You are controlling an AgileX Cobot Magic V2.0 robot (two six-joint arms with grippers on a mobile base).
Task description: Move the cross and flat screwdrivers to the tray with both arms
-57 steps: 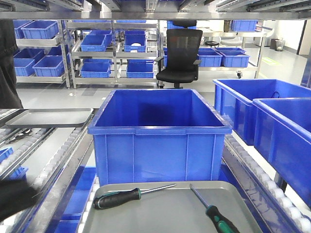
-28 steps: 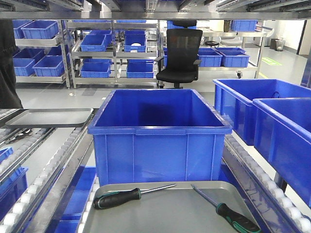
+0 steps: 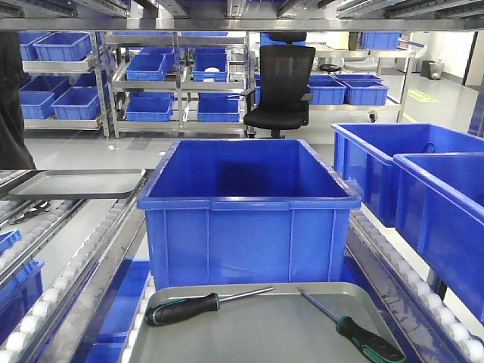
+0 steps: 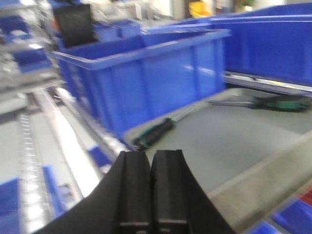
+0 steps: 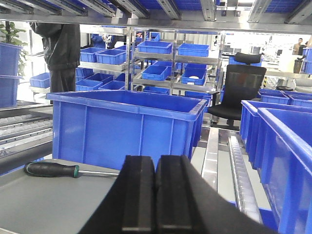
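Two screwdrivers with black-and-green handles lie on the grey tray at the bottom of the front view. One screwdriver rests near the tray's far left corner, the other screwdriver slants at the right. Neither arm shows in the front view. The left wrist view has my left gripper shut and empty, hovering over the tray's near edge, short of the left screwdriver; the second screwdriver lies farther right. My right gripper is shut and empty above the tray, right of a screwdriver.
A large blue crate stands directly behind the tray. More blue bins sit on the right roller lane. A darker grey tray lies on the left roller conveyor. Shelving with blue bins, an office chair and a person are behind.
The dark blur of my left arm at the lower left has left the front view. The right screwdriver shifted a little to the right on the tray, then stayed still.
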